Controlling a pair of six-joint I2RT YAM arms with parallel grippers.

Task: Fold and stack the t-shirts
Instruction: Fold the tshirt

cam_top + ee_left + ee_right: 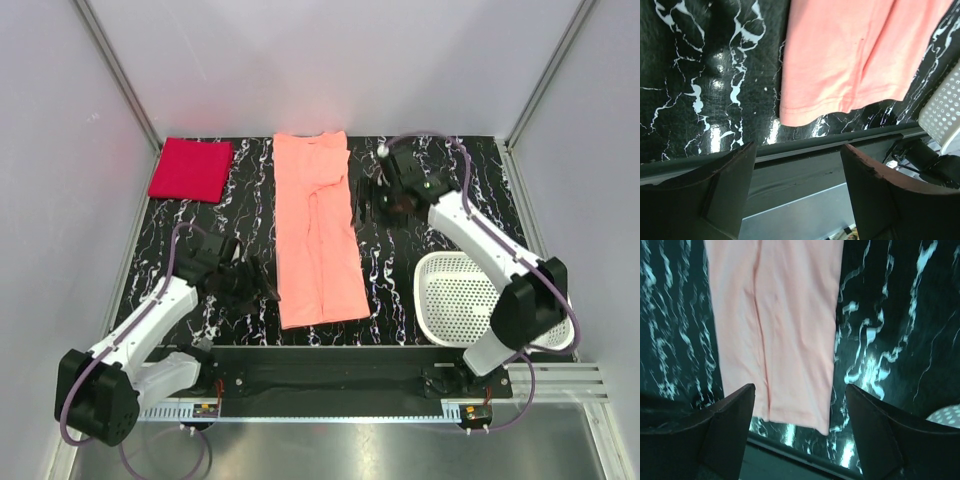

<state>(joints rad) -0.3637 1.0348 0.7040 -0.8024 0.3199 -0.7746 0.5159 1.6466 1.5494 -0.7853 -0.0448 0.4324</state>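
Observation:
A salmon t-shirt (316, 232) lies flat on the black marbled table (240, 190), folded lengthwise into a long strip that runs from the back to the front. A red t-shirt (190, 168), folded into a neat rectangle, sits at the back left. My left gripper (260, 284) hovers open just left of the salmon shirt's near hem, holding nothing. In the left wrist view that hem (850, 60) lies beyond the gripper (797, 167). My right gripper (360, 203) is open beside the strip's right edge near the back. In the right wrist view the salmon t-shirt (780, 330) stretches ahead of the gripper (800, 412).
A white perforated basket (455, 298) stands at the front right by the right arm; it also shows in the left wrist view (945, 107). White walls enclose the table on three sides. A dark rail (330, 365) runs along the near edge.

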